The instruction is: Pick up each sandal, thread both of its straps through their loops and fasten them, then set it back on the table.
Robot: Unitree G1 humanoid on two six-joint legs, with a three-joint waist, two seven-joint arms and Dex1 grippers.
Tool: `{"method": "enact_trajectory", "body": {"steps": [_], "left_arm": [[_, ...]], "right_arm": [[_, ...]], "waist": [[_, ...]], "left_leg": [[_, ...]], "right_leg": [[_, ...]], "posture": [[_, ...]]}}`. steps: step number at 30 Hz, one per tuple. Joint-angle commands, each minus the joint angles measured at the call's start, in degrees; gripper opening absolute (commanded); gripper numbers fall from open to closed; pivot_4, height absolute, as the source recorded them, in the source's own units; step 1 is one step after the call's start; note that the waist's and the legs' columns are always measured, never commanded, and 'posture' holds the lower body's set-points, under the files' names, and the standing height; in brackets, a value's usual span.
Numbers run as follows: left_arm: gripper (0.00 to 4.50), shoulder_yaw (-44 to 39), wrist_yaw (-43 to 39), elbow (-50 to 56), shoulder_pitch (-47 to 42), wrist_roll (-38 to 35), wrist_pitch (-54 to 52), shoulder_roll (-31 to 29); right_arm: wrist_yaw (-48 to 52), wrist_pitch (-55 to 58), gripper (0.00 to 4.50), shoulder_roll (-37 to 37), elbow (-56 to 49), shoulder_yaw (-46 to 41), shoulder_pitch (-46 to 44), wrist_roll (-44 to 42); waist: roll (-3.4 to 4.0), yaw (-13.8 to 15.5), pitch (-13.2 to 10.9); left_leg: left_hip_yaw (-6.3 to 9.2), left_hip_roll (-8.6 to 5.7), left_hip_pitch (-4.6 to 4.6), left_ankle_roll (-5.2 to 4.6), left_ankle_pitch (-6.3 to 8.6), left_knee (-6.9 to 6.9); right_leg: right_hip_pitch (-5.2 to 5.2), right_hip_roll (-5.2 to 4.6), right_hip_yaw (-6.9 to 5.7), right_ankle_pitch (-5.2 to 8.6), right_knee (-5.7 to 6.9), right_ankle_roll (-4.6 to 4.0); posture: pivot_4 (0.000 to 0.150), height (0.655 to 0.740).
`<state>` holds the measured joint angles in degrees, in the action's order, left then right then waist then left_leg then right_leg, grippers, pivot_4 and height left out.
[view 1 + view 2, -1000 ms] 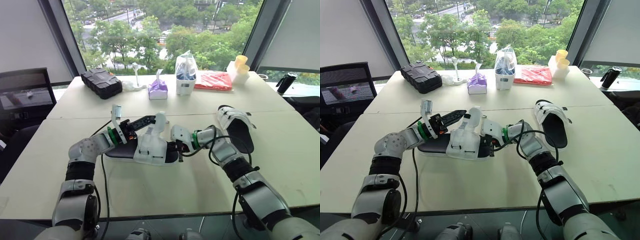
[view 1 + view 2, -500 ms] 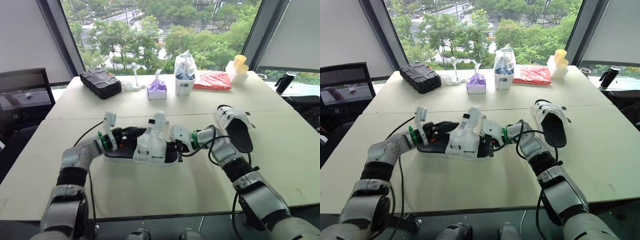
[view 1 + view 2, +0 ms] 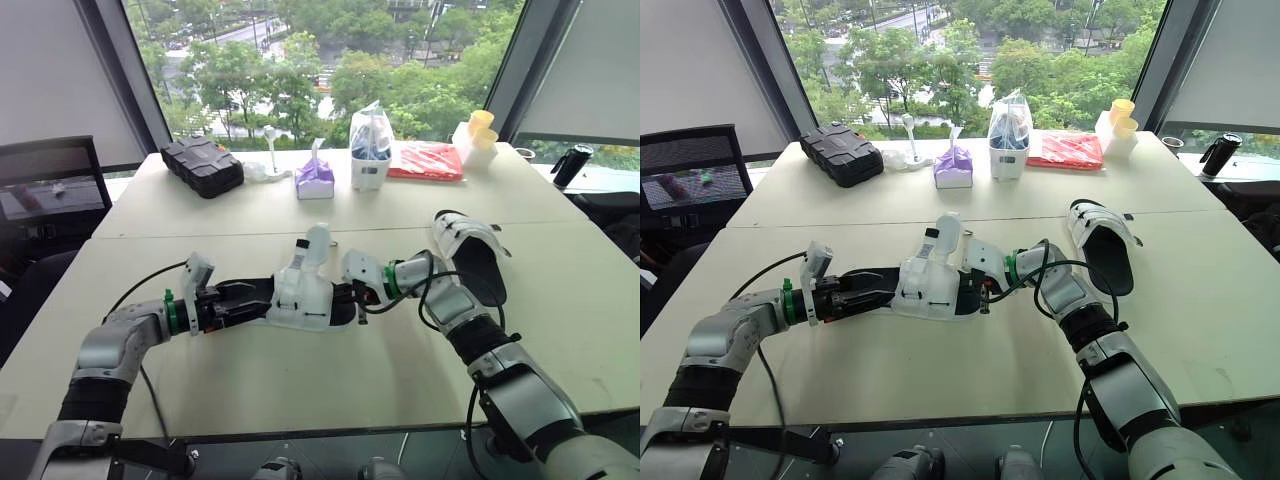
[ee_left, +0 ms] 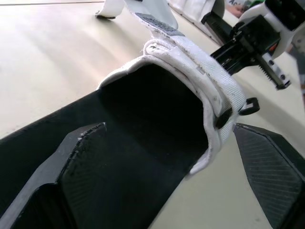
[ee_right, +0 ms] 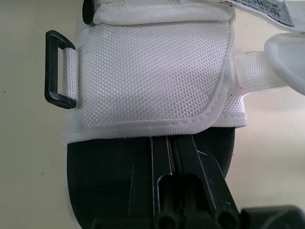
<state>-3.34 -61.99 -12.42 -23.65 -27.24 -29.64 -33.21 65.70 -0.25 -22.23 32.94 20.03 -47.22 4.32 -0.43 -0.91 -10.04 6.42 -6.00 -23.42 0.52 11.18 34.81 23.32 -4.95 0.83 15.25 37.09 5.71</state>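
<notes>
We are pulling the left pincer (image 3: 255,295) back from the strap (image 3: 315,245) to the heel of the near sandal (image 3: 305,300), fingers spread astride the sole. The other strap is standing loose, so its threading is still waiting. The right pincer (image 3: 352,292), closed, is pressing the toe against the bench (image 3: 300,390).

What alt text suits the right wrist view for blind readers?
The right gripper, black fingers shut, lies on a sandal's black sole, tips at its broad white woven strap; a black rectangular plastic loop sits at the strap's edge.
</notes>
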Motion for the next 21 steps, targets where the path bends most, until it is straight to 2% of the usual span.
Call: {"method": "enact_trajectory", "body": {"steps": [1,6,11,13,21], "left_arm": [[2.58,0.3,0.3,-0.2,-0.4,2.4,5.3,0.4],[0.06,-0.7,-0.3,-3.0,-1.6,2.1,6.2,0.4],[0.02,0.3,-1.5,-4.5,-1.7,3.6,8.8,-0.3],[0.02,3.1,-4.1,-4.3,-1.0,5.8,12.0,-0.4],[0.02,8.5,-9.0,-7.3,-2.5,9.5,18.6,2.3]], "right_arm": [[0.2,0.5,0.0,-0.4,0.9,1.1,0.8,1.5],[0.2,0.5,0.0,-0.6,0.6,1.0,1.0,1.6],[0.1,0.4,0.0,-0.6,0.6,1.1,1.1,1.7],[0.0,0.3,0.0,-0.6,0.6,1.1,1.1,1.7],[-0.1,0.4,0.0,-0.5,0.9,1.0,0.8,1.7]], "waist": [[0.0,0.0,0.0],[0.0,0.0,0.0],[0.0,0.0,0.0],[0.0,0.0,0.0],[0.01,0.1,0.0]], "left_leg": [[0.0,0.0,0.0,0.0,0.0,0.01],[0.0,0.0,0.0,0.0,0.0,-0.02],[0.0,0.0,0.0,-0.05,-0.03,-0.01],[0.0,0.0,0.0,-0.06,-0.03,-0.01],[0.0,-0.01,0.0,-0.01,0.0,-0.01]], "right_leg": [[0.0,0.0,0.0,0.0,0.0,0.0],[0.0,0.0,0.0,0.0,0.0,0.0],[0.0,0.0,0.0,0.0,0.0,0.0],[0.0,0.0,0.0,0.0,0.0,0.0],[-0.01,-0.02,-0.01,0.0,-0.01,0.0]], "posture": [[0.15,0.74],[0.15,0.74],[0.15,0.74],[0.15,0.74],[0.15,0.74]]}}
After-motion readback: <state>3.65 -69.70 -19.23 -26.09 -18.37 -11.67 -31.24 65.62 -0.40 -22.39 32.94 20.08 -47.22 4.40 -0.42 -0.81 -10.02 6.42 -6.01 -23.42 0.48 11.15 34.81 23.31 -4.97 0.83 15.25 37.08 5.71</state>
